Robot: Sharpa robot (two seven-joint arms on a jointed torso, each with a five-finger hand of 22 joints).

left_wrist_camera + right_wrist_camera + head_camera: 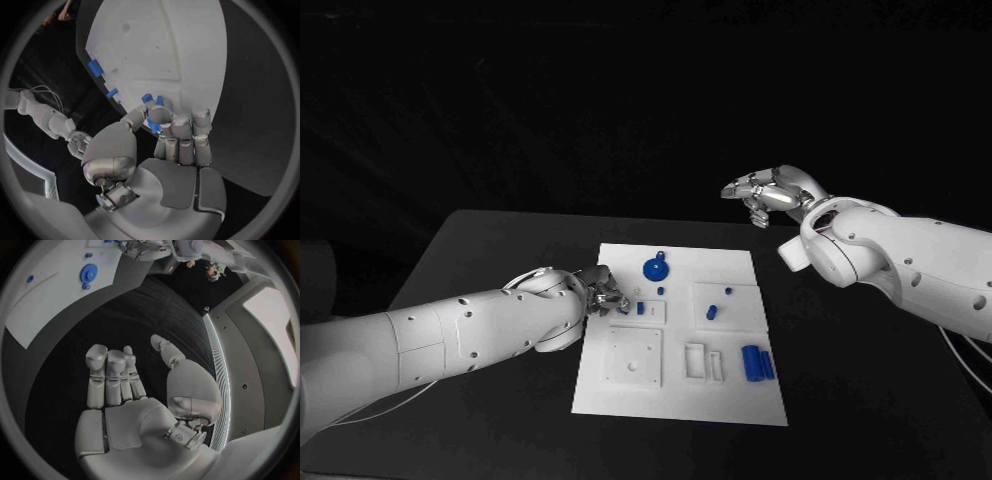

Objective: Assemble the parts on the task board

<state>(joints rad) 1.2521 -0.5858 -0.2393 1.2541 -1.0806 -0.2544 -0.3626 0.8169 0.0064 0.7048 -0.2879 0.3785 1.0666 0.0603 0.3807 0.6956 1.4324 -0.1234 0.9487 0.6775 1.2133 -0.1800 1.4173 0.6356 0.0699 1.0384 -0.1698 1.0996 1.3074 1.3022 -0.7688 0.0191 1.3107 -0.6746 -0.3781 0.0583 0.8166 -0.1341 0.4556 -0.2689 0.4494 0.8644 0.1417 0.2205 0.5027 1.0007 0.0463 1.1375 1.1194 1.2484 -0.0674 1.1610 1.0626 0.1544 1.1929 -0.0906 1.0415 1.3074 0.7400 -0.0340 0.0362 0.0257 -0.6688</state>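
My silver left hand (596, 291) pinches a small blue plastic part (154, 127) at the left edge of the white rectangular task board (733, 262) on the black tabletop (502, 240). My right hand (773, 193) hovers released, fingers apart, beyond the board's far right corner. The part should go down slowly and square, I judge. A round blue disc (655, 268) sits near the far edge; two blue cylinders (757, 362) lie side by side at the right.
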